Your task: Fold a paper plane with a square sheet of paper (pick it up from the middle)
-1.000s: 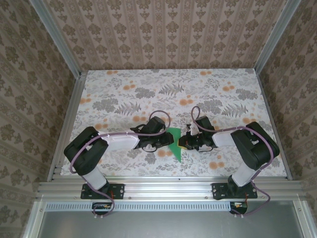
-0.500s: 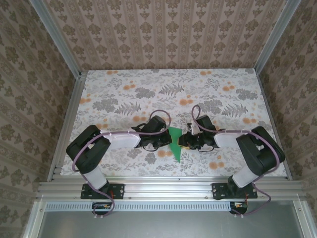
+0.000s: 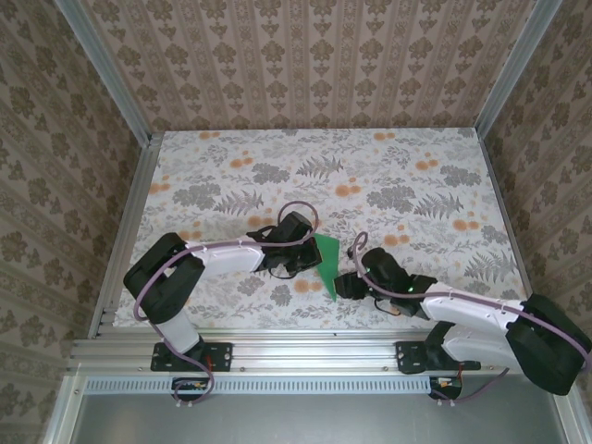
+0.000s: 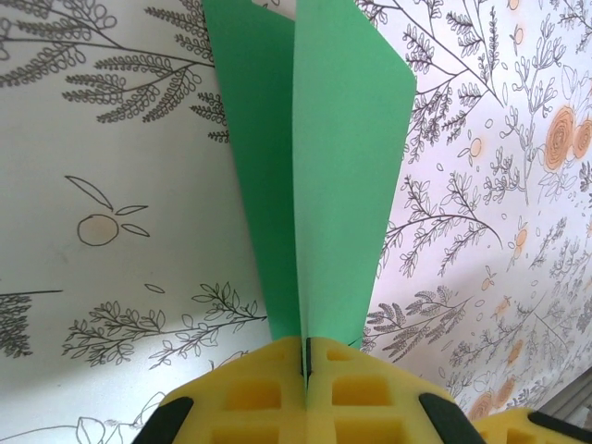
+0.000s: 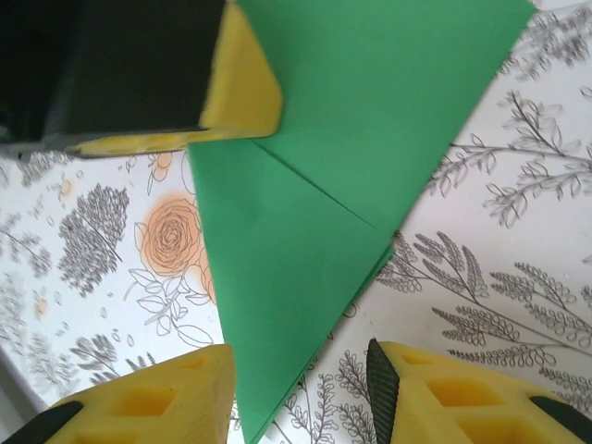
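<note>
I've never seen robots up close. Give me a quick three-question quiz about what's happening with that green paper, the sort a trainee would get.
1. True or false: the left gripper is shut on the green paper.
2. Pick one. The right gripper has its jaws: A) clamped flat on the paper; B) apart, with the paper's pointed end between them; C) closed on a pencil.
3. Fill in the blank: the tabletop under the paper bears a ______ pattern.

Key: 1 true; 2 B; 3 floral.
</note>
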Robot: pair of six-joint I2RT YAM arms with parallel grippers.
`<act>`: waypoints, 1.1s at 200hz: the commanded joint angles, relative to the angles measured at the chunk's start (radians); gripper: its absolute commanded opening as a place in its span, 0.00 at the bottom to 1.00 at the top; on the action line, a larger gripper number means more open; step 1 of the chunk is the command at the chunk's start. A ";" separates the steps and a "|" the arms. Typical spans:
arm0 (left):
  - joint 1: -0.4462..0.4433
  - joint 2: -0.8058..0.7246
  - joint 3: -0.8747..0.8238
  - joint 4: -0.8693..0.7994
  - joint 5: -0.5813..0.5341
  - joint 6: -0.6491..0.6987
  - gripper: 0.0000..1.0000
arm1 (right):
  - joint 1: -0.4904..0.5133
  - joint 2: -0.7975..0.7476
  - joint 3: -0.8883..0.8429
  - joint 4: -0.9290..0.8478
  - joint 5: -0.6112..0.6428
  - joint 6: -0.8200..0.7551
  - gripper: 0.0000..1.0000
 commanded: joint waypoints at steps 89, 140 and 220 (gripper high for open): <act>-0.003 0.010 0.041 -0.038 -0.002 -0.017 0.00 | 0.268 0.228 0.070 0.177 0.399 -0.333 0.47; -0.003 0.014 0.040 -0.039 -0.001 -0.021 0.00 | 0.281 0.278 0.106 0.181 0.445 -0.337 0.41; -0.007 0.015 0.042 -0.037 0.001 -0.026 0.00 | 0.281 0.329 0.102 0.199 0.471 -0.327 0.28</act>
